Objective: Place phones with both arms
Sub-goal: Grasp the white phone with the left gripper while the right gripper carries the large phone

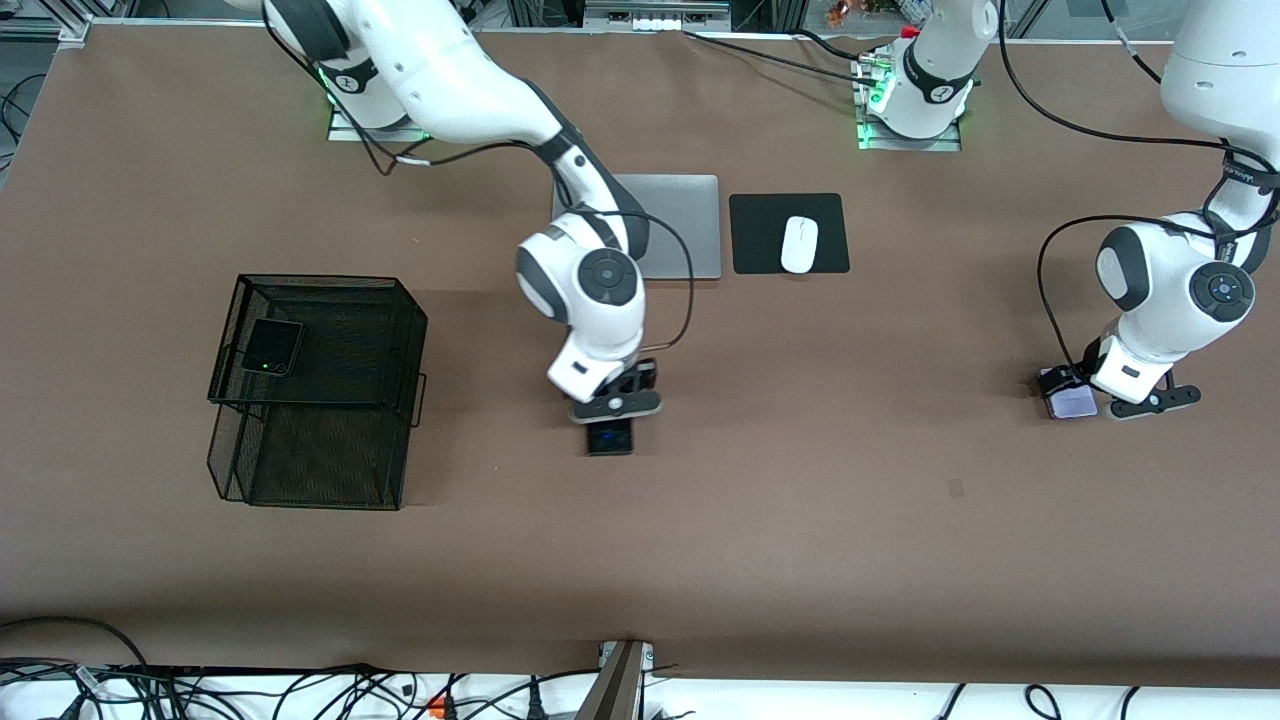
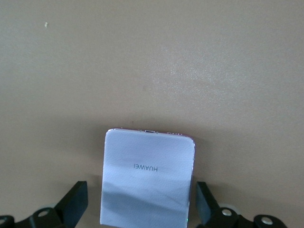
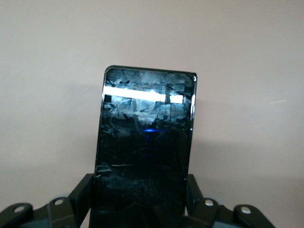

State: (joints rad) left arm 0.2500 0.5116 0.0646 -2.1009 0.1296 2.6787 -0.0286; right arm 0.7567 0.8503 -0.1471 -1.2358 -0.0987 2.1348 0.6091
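The long black phone (image 1: 610,438) is in the air above mid-table; its cracked screen fills the right wrist view (image 3: 145,142). My right gripper (image 1: 611,418) (image 3: 137,190) holds it, with a finger pressed against each long side. The pale lavender-white phone (image 1: 1072,404) (image 2: 147,175) lies flat at the left arm's end of the table. My left gripper (image 1: 1066,396) (image 2: 141,202) is low over it and open, with a gap between each finger and the phone's sides. The small squarish black phone (image 1: 272,346) lies in the upper tray of the black mesh basket (image 1: 330,400).
The mesh basket stands toward the right arm's end of the table. A grey laptop (image 1: 680,225) and a white mouse (image 1: 799,244) on a black pad (image 1: 760,235) lie farther from the front camera than the long phone.
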